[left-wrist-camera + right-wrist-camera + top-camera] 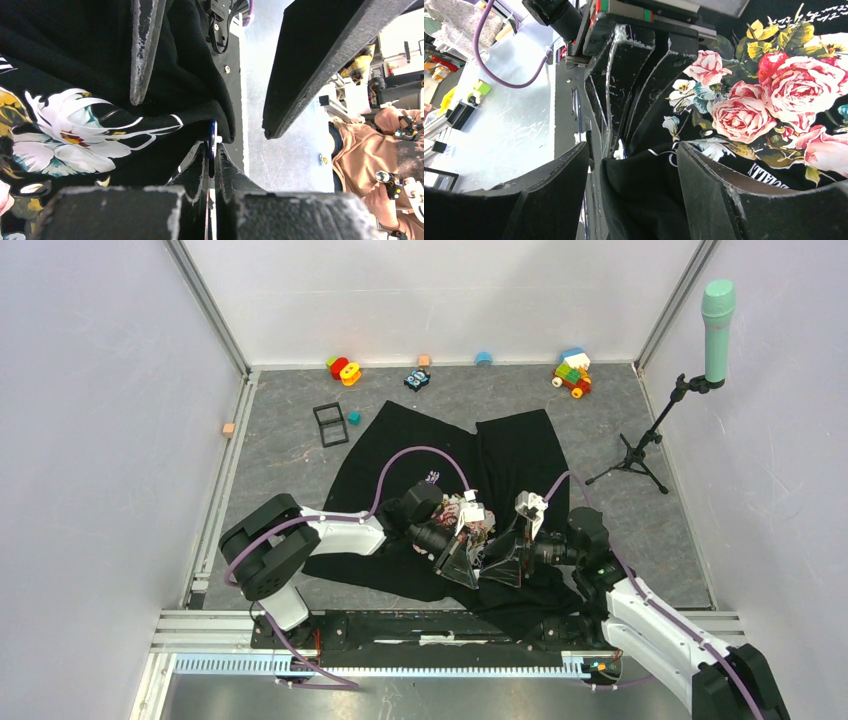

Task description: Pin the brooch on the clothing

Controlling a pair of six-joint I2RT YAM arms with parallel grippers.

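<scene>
Black rose-print shirt (520,445) lies spread over the middle of the grey table (290,465), its near part bunched up between the two arms; right gripper (633,152) stands with jaws apart, a raised fold of the shirt between them; left gripper (213,156) is clamped on the small blue brooch (213,134), held edge-on right at that fold's hem.

counted: shirt (510,450) 1 | brooch (212,142) 1 | black frame (330,425) 1 | teal cube (354,417) 1 | orange cubes (228,429) (424,359) 2 | microphone (717,318) 1
</scene>
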